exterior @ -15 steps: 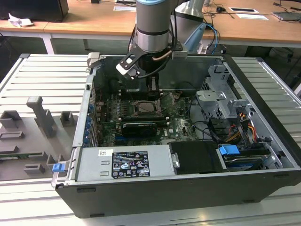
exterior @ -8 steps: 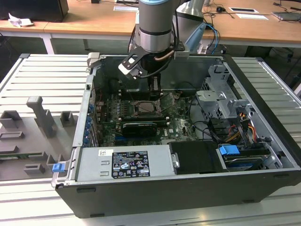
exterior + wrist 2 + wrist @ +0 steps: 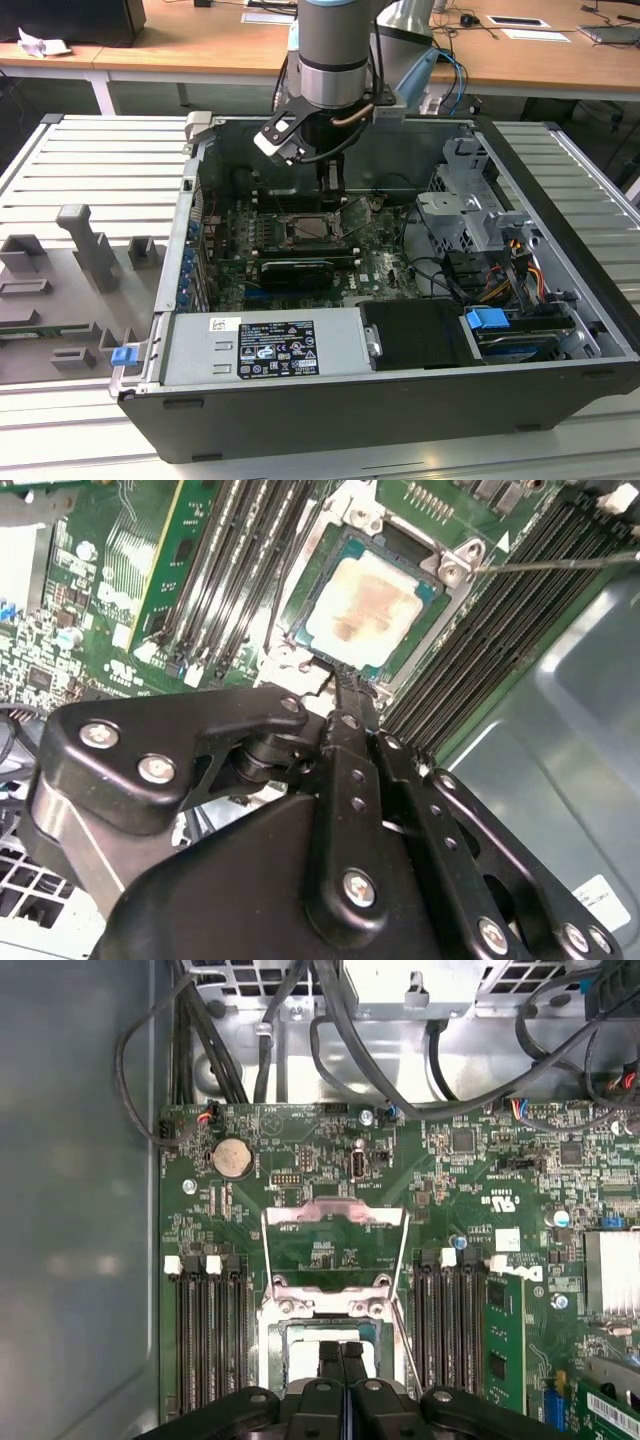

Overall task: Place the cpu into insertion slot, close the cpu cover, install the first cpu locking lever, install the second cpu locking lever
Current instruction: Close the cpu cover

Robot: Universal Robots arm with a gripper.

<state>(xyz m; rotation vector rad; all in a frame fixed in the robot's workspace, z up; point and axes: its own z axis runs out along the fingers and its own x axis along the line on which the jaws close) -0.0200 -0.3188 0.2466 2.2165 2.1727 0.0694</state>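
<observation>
Black memory slots (image 3: pixel 235 570) either side of cpu (image 3: pixel 365 610), fingers (image 3: pixel 348 730) nearby

**Exterior view:** set high and well back from the open computer case (image 3: pixel 330 420), looking down into it toward the insertion slot (image 3: pixel 294 230).

**First wrist view:** above the insertion slot, facing almost straight down on the motherboard (image 3: pixel 300 1160), past the tool (image 3: pixel 340 1350).

**Second wrist view:** nearest of the three, slanting past the tool onto the insertion slot.

All three views share the insertion slot and the memory slots (image 3: pixel 210 1330) beside it.
</observation>
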